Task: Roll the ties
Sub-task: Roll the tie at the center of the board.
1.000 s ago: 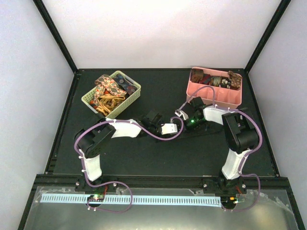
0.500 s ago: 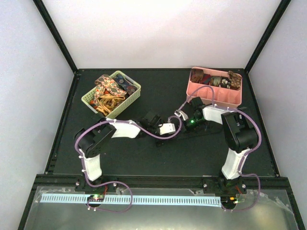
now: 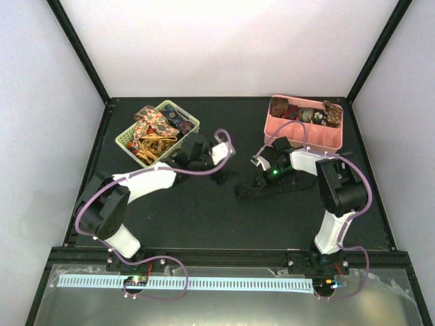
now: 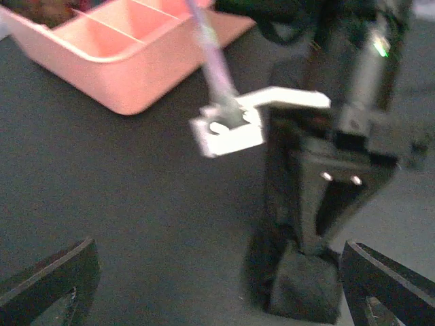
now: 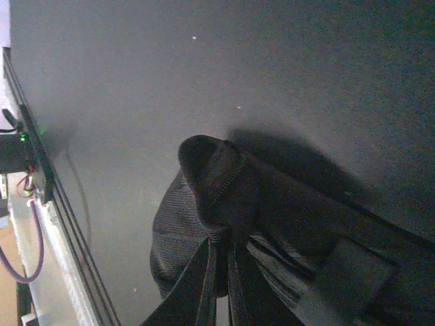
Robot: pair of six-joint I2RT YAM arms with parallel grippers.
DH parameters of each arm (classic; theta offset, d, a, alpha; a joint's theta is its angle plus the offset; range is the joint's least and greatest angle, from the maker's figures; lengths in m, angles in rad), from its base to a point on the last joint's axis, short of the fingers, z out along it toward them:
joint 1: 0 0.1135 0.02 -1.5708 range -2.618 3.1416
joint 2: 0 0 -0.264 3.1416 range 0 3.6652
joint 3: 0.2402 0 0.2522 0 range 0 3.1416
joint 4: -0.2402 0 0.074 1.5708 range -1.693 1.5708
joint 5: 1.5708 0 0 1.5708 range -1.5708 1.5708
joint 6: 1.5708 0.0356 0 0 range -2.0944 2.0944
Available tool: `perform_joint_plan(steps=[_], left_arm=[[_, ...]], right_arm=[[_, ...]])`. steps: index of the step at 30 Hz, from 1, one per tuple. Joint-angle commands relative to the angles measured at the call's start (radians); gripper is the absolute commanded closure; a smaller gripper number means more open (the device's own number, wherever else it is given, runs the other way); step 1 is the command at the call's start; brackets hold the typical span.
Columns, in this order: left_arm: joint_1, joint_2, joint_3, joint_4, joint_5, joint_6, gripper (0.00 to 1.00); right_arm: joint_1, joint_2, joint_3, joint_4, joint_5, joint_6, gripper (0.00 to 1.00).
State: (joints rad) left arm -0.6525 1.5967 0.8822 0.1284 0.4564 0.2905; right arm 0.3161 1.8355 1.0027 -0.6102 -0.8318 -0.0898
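A dark tie (image 3: 242, 191) lies folded on the black mat in front of the pink tray. My right gripper (image 3: 258, 181) is low over it and shut on its fabric. The right wrist view shows the fingers (image 5: 204, 285) pinched together on the bunched dark tie (image 5: 173, 231). My left gripper (image 3: 224, 174) sits left of the tie, apart from it and wide open. In the left wrist view its jaws (image 4: 221, 275) hold nothing, and the tie's folded end (image 4: 306, 288) rests under the right gripper (image 4: 340, 197). More patterned ties (image 3: 153, 125) fill the green basket, and rolled ties (image 3: 306, 113) sit in the pink tray.
The green basket (image 3: 192, 125) stands at the back left, close behind the left arm's wrist. The pink divided tray (image 3: 302, 139) stands at the back right, just behind the right arm. Purple cables loop along both arms. A black frame borders the mat.
My left gripper has opened wide and pulled back left toward the green basket. My right gripper has shut on the dark tie and stayed in place.
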Motion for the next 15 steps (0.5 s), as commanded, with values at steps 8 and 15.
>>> perform_joint_plan(steps=[8, 15], left_arm=[[0.166, -0.009, -0.008, 0.133, 0.251, -0.199, 0.01], [0.076, 0.070, -0.238, 0.546, 0.277, -0.210, 0.01]], right_arm=[[-0.010, 0.010, -0.017, -0.013, 0.141, -0.039, 0.98], [-0.010, 0.016, -0.019, -0.013, 0.170, -0.035, 0.98]])
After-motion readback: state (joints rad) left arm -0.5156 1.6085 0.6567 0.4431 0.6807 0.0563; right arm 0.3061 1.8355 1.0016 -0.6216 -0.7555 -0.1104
